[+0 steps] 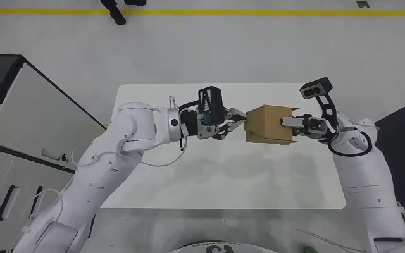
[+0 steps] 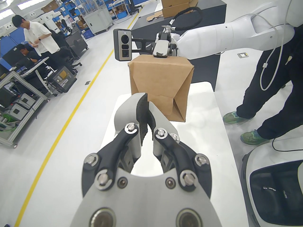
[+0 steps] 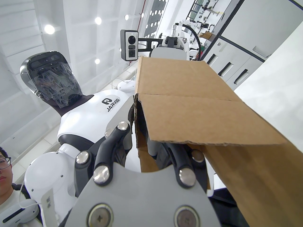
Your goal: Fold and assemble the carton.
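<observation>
- Over the middle of the white table (image 1: 190, 183), the brown carton (image 1: 266, 121) is between the two grippers.
- Right gripper (image 1: 288, 122) is clamped onto one carton wall.
- Left gripper (image 1: 240, 121) is just beside the opposite side, its jaws closed on nothing.

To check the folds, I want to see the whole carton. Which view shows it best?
The left wrist view: the carton appears nearly whole, end flaps visible. The top view shows it small, from above; the right wrist view crops it close.
</observation>
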Controlling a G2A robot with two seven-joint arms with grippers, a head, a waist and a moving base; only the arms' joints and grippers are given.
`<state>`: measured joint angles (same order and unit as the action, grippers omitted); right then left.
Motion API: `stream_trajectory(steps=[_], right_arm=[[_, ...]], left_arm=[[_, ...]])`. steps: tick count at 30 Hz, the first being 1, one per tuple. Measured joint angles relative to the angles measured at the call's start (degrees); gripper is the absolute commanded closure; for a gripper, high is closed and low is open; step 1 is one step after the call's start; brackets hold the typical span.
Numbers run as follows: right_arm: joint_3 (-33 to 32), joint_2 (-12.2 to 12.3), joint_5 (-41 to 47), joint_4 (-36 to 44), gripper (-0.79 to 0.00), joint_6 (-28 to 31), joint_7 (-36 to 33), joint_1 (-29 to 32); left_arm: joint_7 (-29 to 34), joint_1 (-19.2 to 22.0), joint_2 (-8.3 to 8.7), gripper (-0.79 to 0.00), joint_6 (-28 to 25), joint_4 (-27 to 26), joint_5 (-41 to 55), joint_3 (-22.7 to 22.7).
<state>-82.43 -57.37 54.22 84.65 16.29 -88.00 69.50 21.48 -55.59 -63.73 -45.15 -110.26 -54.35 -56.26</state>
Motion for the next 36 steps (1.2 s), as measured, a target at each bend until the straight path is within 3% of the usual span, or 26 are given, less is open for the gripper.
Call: stream_trajectory(steps=[14, 36], right_arm=[[1.9, -0.52, 0.14, 1.06, 0.0, 0.0, 0.0, -0.99], [3.6, -0.51, 0.25, 1.84, 0.0, 0.0, 0.0, -1.28]], left_arm=[[-1.45, 1.85, -1.04, 0.0, -0.05, 1.64, 1.02, 4.12], [-2.66, 2.54, -1.78, 0.0, -0.02, 2.85, 0.85, 5.62]])
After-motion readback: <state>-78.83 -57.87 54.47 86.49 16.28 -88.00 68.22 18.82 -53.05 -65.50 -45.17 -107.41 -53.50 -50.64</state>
